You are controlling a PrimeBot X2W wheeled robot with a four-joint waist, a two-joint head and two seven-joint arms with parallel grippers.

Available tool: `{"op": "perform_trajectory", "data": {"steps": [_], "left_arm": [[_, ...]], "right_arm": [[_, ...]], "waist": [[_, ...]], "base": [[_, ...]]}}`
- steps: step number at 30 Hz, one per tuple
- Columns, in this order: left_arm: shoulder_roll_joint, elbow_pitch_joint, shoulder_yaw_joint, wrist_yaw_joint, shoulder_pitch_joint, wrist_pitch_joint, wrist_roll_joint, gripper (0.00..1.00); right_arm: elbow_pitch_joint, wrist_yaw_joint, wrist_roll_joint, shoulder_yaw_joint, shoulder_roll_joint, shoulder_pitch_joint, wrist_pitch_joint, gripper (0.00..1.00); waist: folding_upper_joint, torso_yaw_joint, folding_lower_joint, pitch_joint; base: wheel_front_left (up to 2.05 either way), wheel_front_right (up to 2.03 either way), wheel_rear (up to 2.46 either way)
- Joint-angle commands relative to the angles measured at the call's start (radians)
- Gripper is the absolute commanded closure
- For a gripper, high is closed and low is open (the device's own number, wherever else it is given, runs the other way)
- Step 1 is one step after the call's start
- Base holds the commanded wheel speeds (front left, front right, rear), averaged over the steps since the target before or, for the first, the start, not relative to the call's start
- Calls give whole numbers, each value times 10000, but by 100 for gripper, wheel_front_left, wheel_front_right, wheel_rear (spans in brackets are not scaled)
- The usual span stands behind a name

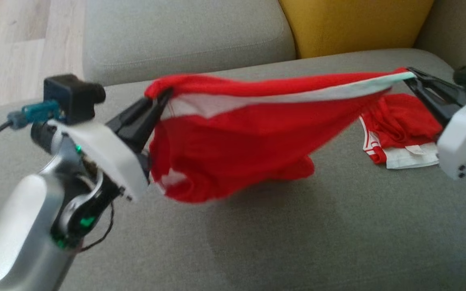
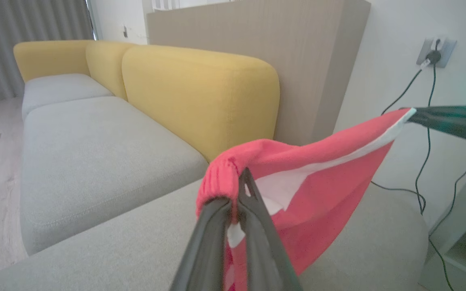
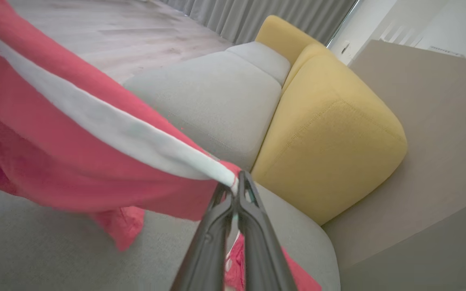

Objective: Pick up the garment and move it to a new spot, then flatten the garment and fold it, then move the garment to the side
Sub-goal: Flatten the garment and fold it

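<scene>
At left, the left gripper (image 1: 163, 99) clamps a bunched corner of a red fabric garment with a white band (image 1: 237, 149); the cloth hangs stretched in the air above the grey upholstered sofa seat (image 1: 297, 234); at right, the right gripper (image 1: 410, 75) pinches the band's far end; beneath it, a second crumpled red-and-white garment (image 1: 403, 125) lies on the seat.

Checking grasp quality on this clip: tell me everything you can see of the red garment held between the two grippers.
The red garment is soft, knit-looking cloth with a white band along its upper edge and a ribbed red hem at one corner. It hangs in the air, pulled taut along the top between the left gripper and the right gripper, each shut on a corner. Below, it sags into a loose pouch over the grey seat cushion. Blur hides whether its lowest fold touches.
</scene>
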Motion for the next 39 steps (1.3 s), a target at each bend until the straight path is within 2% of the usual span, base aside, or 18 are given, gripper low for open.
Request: {"op": "perform_trajectory", "data": {"steps": [1,5,10,13,17,19,23,28,32,36,39], "left_arm": [[605,-717,653,104,-585,279,2,100],[970,-978,831,131,-1144,738,84,100],[813,315,923,-198,-3311,844,353,100],[479,1770,965,-440,-4970,477,650,100],[-102,3807,1214,-532,-7137,-557,1004,100],[-196,4636,1142,-691,-8106,-1256,1429,100],[-395,6013,798,-1039,-9389,-2484,1980,100],[-709,7128,265,-1254,-9783,-3461,2207,100],[-1102,8046,-287,-1364,-9403,-4164,1967,100],[-1508,8537,-1199,-1396,-8502,-4674,1426,100],[-1450,8661,-2243,-1399,-7625,-4864,1027,100]], "right_arm": [[-619,-9,218,-281,-404,-141,398,100],[-1063,-9,433,-457,-499,-765,982,100],[-169,-9,659,122,-223,-2925,886,100],[1047,-9,245,663,44,-4837,138,100],[3096,-9,-509,1345,824,-7298,-1392,100],[4147,-9,-843,1786,1222,-8272,-2125,100],[6144,-9,-1486,2003,2051,-9517,-3730,100],[7762,-9,-1870,2022,2783,-9786,-4862,100],[8976,-9,-1919,2366,3381,-9314,-5583,100],[9987,-9,-2495,3453,3631,-8462,-6181,100],[10571,-9,-2528,4357,3823,-7685,-6496,100]], "waist": [[-1,1,0,117],[-1,10,0,552],[-1,45,0,1986],[-1,132,0,2969],[-1,204,0,4065],[-1,217,0,4453],[-1,312,0,4872],[-1,434,0,5169],[-1,507,0,5357],[-1,594,0,5371],[-1,600,0,5229]], "base": [[0,0,0],[0,0,0],[0,0,0],[0,0,0],[0,0,0],[0,0,0],[0,0,0],[0,0,0],[0,0,0],[0,0,0],[0,0,0]]}}
